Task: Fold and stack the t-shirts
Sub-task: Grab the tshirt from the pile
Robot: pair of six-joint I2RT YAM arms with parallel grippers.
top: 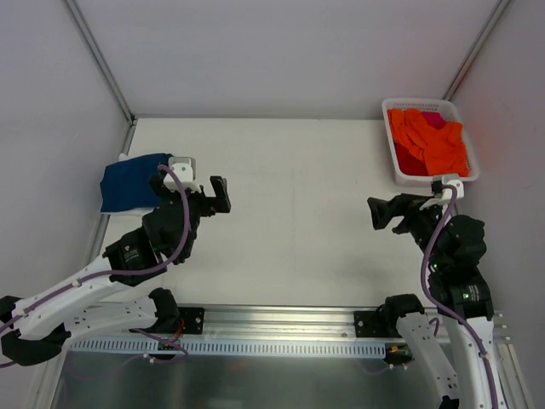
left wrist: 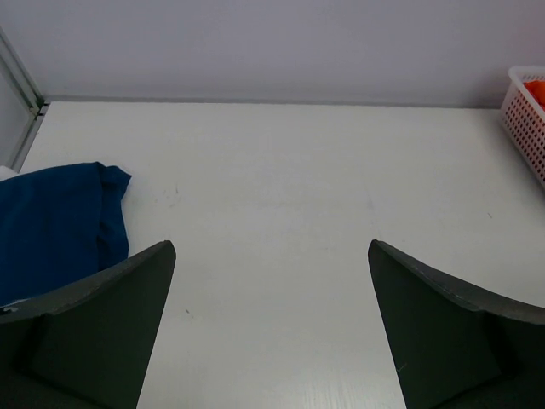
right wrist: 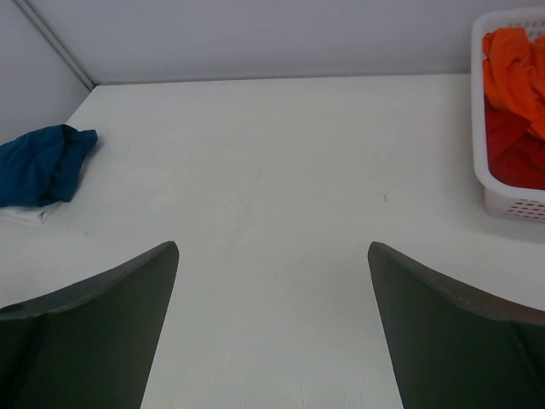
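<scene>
A folded navy blue t-shirt [top: 130, 189] lies at the table's left edge; it also shows in the left wrist view [left wrist: 58, 223] and the right wrist view [right wrist: 38, 164]. A crumpled orange t-shirt [top: 430, 141] lies on reddish-pink cloth [right wrist: 515, 153] in the white lattice basket [top: 400, 158] at the back right. My left gripper [top: 217, 196] hovers just right of the navy shirt, open, with only bare table between its fingers [left wrist: 128, 324]. My right gripper [top: 385, 213] hangs in front of the basket, open and holding nothing [right wrist: 272, 247].
White walls with metal frame posts [top: 98, 60] close in the table on the left, back and right. A white scrap [right wrist: 25, 213] peeks from under the navy shirt. The arm bases stand on a metal rail [top: 272, 328] at the near edge.
</scene>
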